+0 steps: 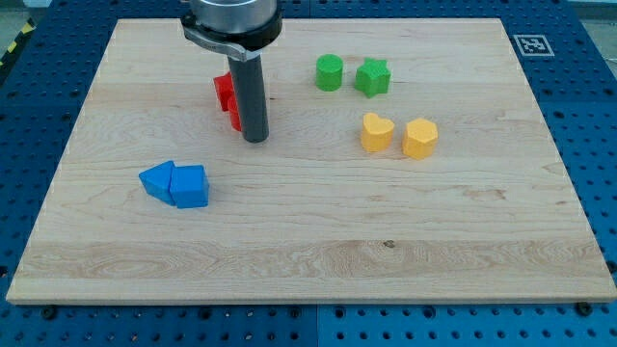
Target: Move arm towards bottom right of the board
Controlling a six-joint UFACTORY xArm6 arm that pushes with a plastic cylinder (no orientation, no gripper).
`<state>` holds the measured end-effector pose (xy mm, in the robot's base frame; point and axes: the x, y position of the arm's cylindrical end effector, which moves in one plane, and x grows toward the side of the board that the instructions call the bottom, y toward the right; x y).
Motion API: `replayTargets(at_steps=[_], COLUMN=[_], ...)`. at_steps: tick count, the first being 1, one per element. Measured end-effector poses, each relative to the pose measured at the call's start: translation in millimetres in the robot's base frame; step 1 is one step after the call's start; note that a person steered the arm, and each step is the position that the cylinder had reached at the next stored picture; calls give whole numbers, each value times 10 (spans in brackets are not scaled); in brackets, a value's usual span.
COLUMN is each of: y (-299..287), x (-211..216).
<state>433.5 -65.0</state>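
My tip [254, 138] rested on the table [318, 251] in its upper-left part, touching or just beside red blocks [225, 93] largely hidden behind the rod; no claw was fitted, only the rod. Two blue blocks [175, 183] lay touching toward the view's lower left. To the view's right sat a green cylinder [330, 72] beside a green star [372, 77], with two yellow blocks [398, 135] below them
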Motion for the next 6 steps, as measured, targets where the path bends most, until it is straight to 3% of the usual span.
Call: replayTargets(at_steps=[2, 4, 6], y=[883, 1821, 2034], x=[658, 991, 1123])
